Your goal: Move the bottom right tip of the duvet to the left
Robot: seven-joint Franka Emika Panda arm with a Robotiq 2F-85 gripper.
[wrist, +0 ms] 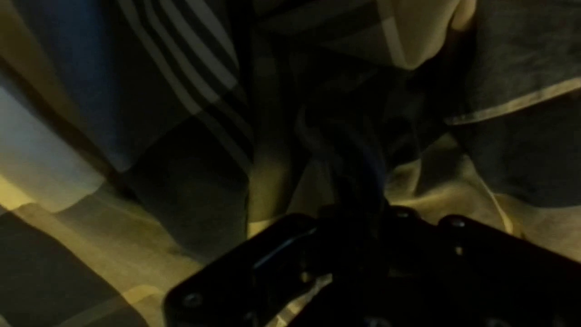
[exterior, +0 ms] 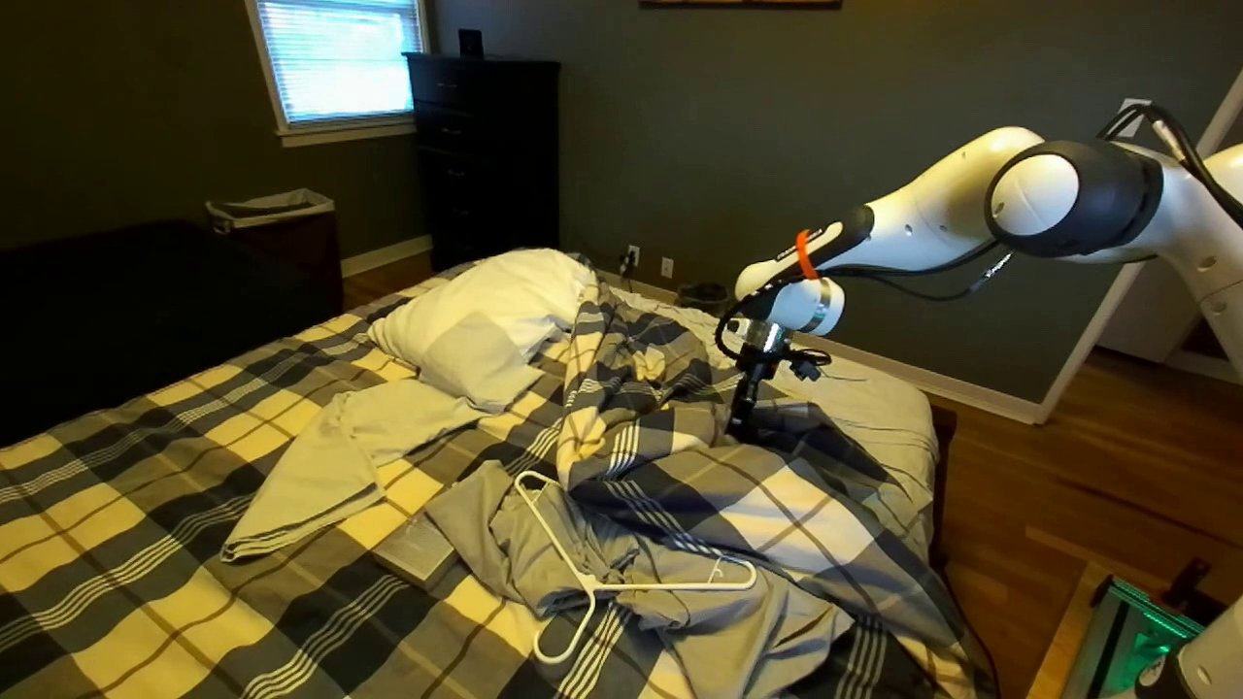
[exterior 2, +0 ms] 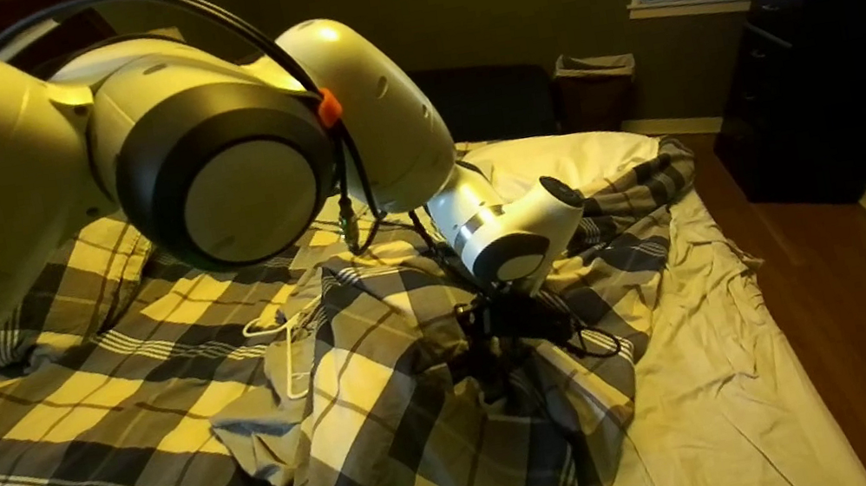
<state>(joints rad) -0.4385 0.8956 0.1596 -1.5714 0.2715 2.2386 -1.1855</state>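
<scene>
One white hanger (exterior: 589,583) lies on a rumpled grey garment (exterior: 767,636), and both rest on the plaid duvet (exterior: 330,621), which reaches around the hanger. Beside the hanger, at the garment's edge, sits a flat grey object (exterior: 418,551); I cannot tell whether it is a book or a box. In both exterior views a raised, bunched ridge (exterior 2: 343,363) of the duvet stands in the way between the hanger and the gripper (exterior: 740,429). Beyond that ridge from the hanger, the gripper points down into the folds, its jaws close together, pinching a dark fold (wrist: 352,154) of the duvet. In the wrist view a hemmed edge (wrist: 515,103) runs near this fold; whether it belongs to the bottom right tip I cannot tell. Farther from the hanger than the gripper, a pale, wrinkled sheet (exterior: 874,408) lies uncovered. Past the flat object, seen from the hanger, a beige cloth (exterior: 325,471) lies loosely spread, and beyond it a white pillow (exterior: 515,291) touches the bunched part. Farthest from the hanger are a hamper (exterior: 311,250), a dark dresser (exterior: 490,165) and a bright window (exterior: 345,63).
</scene>
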